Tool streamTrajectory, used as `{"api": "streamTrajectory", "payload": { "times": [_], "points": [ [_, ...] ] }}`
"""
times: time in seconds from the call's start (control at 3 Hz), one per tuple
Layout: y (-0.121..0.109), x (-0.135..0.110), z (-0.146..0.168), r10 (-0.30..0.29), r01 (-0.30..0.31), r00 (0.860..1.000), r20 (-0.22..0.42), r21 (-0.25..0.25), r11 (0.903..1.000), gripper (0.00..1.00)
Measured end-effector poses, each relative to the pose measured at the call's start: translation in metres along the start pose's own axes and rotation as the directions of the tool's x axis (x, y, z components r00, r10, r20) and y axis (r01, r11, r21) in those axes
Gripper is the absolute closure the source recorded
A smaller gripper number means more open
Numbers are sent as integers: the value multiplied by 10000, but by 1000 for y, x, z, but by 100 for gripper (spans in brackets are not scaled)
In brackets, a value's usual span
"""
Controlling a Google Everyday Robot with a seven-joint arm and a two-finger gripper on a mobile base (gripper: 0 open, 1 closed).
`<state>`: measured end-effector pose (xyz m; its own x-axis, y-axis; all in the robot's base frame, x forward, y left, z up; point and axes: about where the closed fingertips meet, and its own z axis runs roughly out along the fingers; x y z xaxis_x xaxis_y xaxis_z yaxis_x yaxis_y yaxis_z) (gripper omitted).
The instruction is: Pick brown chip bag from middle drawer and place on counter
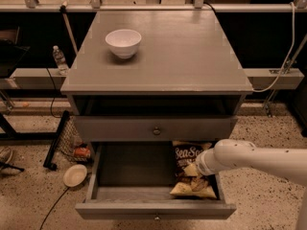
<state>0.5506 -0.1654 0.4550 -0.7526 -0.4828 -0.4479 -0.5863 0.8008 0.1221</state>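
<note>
The brown chip bag [186,162] with white "SeaSalt" lettering lies in the right half of the open middle drawer [129,169], its cream-yellow lower edge near the drawer front. My gripper [197,170] reaches in from the right on a white arm and sits right at the bag's right side, partly covering it. The wrist hides the gripper's tip. The counter [168,51] is the broad grey top of the cabinet above.
A white bowl [123,42] stands on the counter's back left. A shut knobbed drawer front [154,128] sits above the open drawer. On the floor at left are a small plate [75,175] and a wire basket [72,140]; a water bottle [59,60] stands on the grey ledge behind.
</note>
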Motion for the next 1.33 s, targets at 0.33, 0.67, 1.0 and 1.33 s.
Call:
{"api": "streamTrajectory", "payload": {
  "times": [0.33, 0.67, 1.0, 1.33],
  "points": [
    [-1, -1, -33, 202, -220, 9993, 308, 582, 9981, 100],
    [1, -10, -80, 99, -175, 9981, 614, 1249, 9920, 100],
    [1, -10, -80, 99, -175, 9981, 614, 1249, 9920, 100],
    [0, -13, -94, -105, 13, 9978, 656, 1392, 9903, 100]
  ]
}}
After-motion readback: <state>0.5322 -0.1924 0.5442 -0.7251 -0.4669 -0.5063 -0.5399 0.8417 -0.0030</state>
